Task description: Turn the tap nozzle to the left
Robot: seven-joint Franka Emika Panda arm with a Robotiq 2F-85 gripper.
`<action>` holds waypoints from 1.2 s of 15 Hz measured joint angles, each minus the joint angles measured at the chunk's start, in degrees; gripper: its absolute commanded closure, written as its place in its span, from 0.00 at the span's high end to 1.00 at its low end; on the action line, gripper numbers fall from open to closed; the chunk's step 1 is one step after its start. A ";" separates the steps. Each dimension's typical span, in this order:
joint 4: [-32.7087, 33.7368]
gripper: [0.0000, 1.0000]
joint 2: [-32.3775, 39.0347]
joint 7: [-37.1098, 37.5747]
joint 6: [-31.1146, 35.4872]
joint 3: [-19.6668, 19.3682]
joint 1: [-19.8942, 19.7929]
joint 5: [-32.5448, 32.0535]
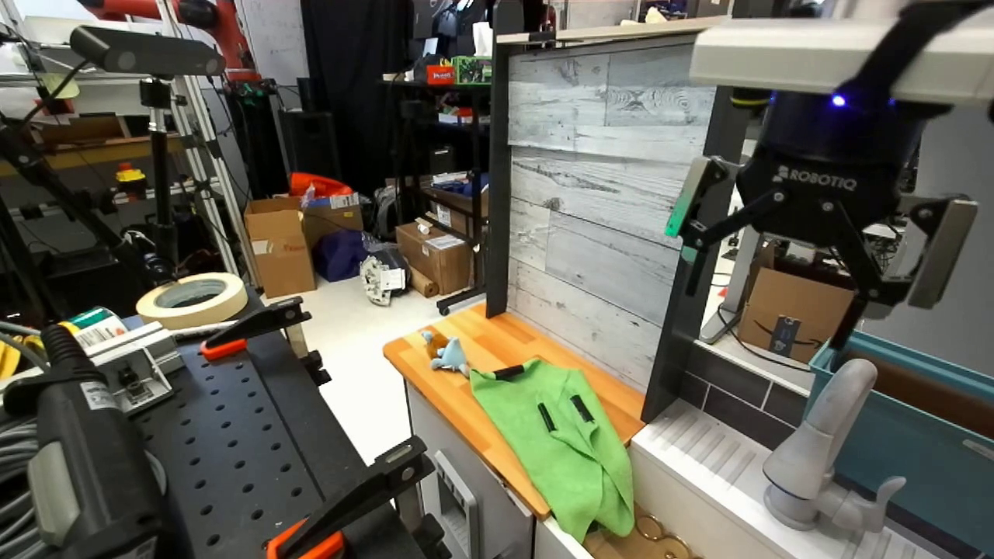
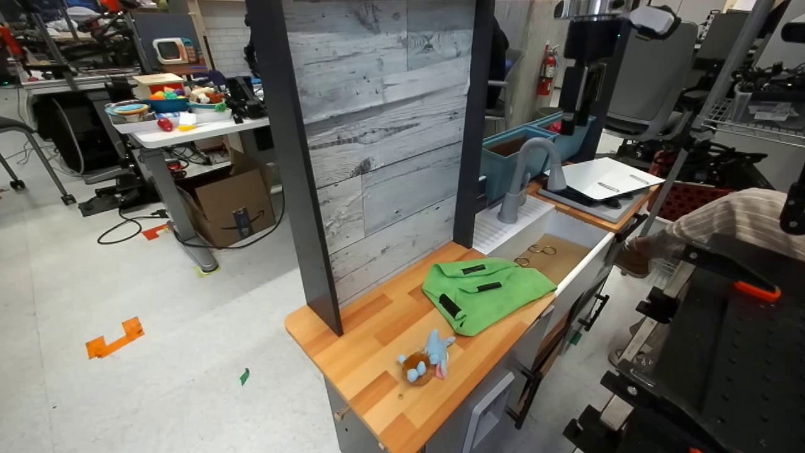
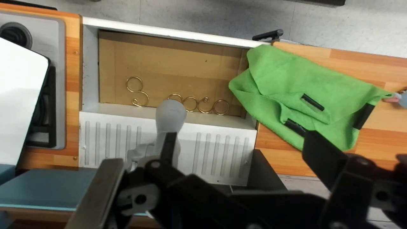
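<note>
The light grey tap nozzle (image 1: 842,392) rises from its base on the white ribbed ledge. In an exterior view it arches like a hook (image 2: 536,146) with its mouth down. In the wrist view its rounded top (image 3: 170,114) points from the ledge towards the sink basin. My gripper (image 1: 767,314) is open and empty, with its fingers wide apart above the tap. It shows from its narrow side in an exterior view (image 2: 580,110). In the wrist view (image 3: 240,140) one finger overlaps the lower part of the nozzle. I see no clear contact with it.
A green cloth (image 1: 555,435) lies on the wooden counter beside the sink, with a small plush toy (image 2: 424,365) near it. Gold rings (image 3: 190,104) lie in the basin. A teal planter (image 1: 916,458) stands behind the tap. A white board (image 2: 607,176) lies across the stove.
</note>
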 measured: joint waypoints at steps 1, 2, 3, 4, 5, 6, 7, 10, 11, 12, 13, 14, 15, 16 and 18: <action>1.59 1.00 1.56 0.00 -0.89 -0.04 -0.66 0.00; 3.09 1.00 3.08 0.06 -1.62 -0.10 -1.25 0.00; 4.43 1.00 4.51 0.66 -1.99 -0.35 -1.62 0.00; 5.74 1.00 5.88 1.54 -2.28 -0.71 -1.83 0.00; 7.10 1.00 7.22 2.71 -2.70 -1.04 -1.96 0.00; 8.43 1.00 8.47 4.21 -3.07 -1.29 -2.02 0.00; 9.66 1.00 9.61 5.83 -3.29 -1.44 -2.04 0.00; 12.88 1.00 12.63 10.76 -3.49 -1.50 -2.04 0.06; 13.85 1.00 13.52 12.45 -3.49 -1.50 -2.04 0.10; 14.79 1.00 14.32 14.06 -3.49 -1.50 -2.03 0.10; 15.64 1.00 15.06 15.70 -3.46 -1.50 -2.00 0.10; 16.45 0.75 15.69 17.19 -3.45 -1.50 -1.95 0.10; 17.16 0.74 16.26 18.51 -3.40 -1.50 -1.86 0.10; 17.87 0.65 16.77 19.75 -3.38 -1.51 -1.75 0.10; 18.89 0.51 17.54 21.80 -3.20 -1.58 -1.44 0.10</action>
